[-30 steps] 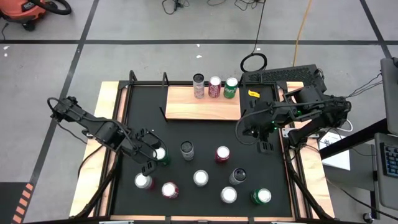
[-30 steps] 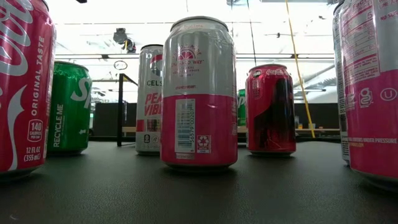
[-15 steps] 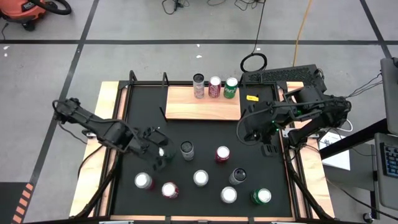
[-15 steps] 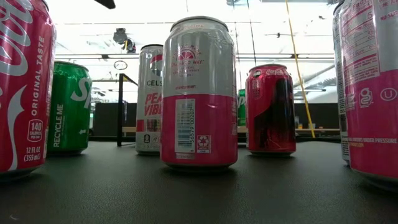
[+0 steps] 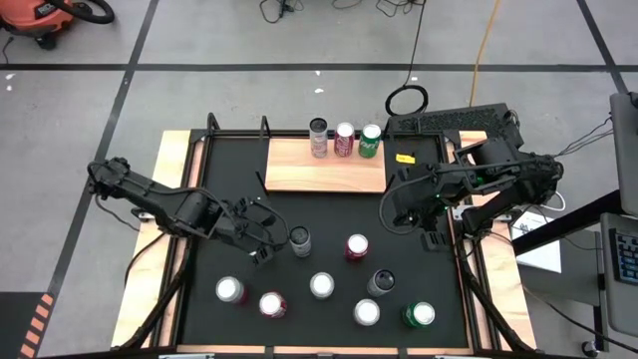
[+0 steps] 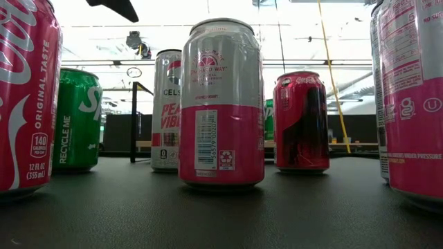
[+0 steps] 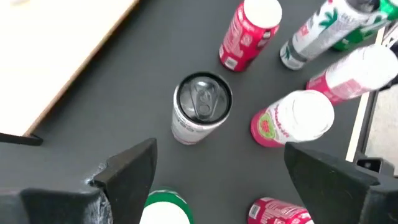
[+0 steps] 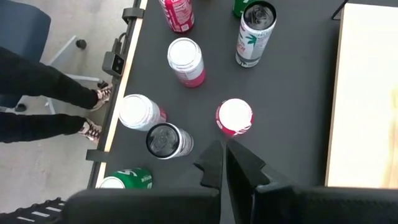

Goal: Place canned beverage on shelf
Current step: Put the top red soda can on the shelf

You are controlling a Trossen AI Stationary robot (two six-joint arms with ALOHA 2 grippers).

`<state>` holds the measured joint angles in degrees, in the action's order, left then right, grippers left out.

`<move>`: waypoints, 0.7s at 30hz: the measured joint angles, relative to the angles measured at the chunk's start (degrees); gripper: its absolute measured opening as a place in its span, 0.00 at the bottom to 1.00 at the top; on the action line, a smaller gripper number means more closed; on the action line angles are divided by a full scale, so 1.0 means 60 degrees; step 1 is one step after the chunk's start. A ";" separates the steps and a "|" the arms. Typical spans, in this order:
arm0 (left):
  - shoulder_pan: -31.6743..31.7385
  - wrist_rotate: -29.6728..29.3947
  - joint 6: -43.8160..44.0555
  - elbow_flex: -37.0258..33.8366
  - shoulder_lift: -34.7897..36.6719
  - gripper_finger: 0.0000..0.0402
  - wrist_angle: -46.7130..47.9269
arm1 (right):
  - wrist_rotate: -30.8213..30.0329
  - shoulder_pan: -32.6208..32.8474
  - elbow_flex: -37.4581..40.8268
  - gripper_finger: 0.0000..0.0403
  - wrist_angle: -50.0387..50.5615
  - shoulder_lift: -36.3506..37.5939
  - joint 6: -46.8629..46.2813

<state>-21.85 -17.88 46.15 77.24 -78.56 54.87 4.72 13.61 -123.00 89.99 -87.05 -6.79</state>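
The left gripper [image 5: 267, 242] hangs wide open beside a silver can [image 5: 299, 239], holding nothing. Three cans [image 5: 344, 139] already stand along the shelf [image 5: 324, 172]; roughly eight wait on the mat. The right gripper [image 5: 431, 237], pinched shut, idles near the table's right edge.

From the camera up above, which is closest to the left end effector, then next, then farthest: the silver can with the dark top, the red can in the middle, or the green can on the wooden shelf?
Measured from the left end effector in the high view:
1. The silver can with the dark top, right beside it on the mat.
2. The red can, further toward the right arm, mid-mat.
3. The green can, at the back edge of the shelf.
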 joint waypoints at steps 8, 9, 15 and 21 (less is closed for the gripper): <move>-0.0047 0.0198 -0.0014 -0.1227 0.0138 0.88 -0.1800 | -0.0008 0.0000 0.0000 0.00 0.0000 0.0004 0.0000; -0.0069 0.0135 -0.0032 -0.1236 0.0138 0.88 -0.1802 | -0.0010 0.0000 0.0000 0.00 0.0001 0.0004 0.0000; -0.0087 -0.0251 -0.0554 -0.1251 0.0153 0.88 -0.1688 | -0.0036 0.0000 0.0000 0.00 -0.0020 0.0004 0.0000; 0.0195 -0.0003 -0.0872 -0.1857 0.0165 0.88 -0.2368 | -0.0038 0.0000 0.0000 0.00 0.0000 0.0004 -0.0169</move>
<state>-20.67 -17.90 40.92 66.10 -77.57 40.66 4.49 13.61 -123.00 90.00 -87.02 -7.80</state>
